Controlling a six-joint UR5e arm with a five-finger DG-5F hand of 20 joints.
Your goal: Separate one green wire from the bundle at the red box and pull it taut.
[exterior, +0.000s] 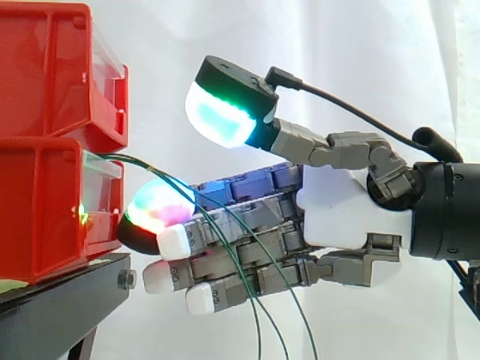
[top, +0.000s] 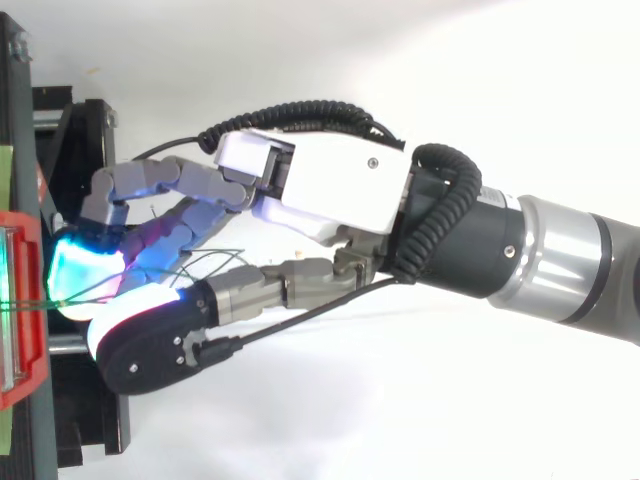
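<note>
The hand [exterior: 341,214] reaches in level from the right, palm side-on, and is open: its fingers are bent at the joints, stacked one above another and aimed at the bins, with the thumb raised well clear above them. The thumb's pad [exterior: 221,112] glows cyan and green. One fingertip [exterior: 157,206] near the lower bin glows in mixed red, green and blue, and it sits just beside that bin's front. The lower fingertips are plain white.

The wires [exterior: 135,160] are thin, dark green strands, about three of them. They leave the front of the lower bin [exterior: 45,210] close together, near its clear window. They then arc rightward and fan apart as they droop slack across the fingers on the camera side and hang down past the hand. I cannot tell whether any strand touches a finger, and none is pinched. From above, fine strands [top: 205,262] show in the gap between thumb and fingers, and a thin green line crosses the bin's edge [top: 25,300].

A second red bin [exterior: 52,67] sits on the lower one. Both rest on a black stand [exterior: 60,300] before a white curtain [exterior: 375,60].
</note>
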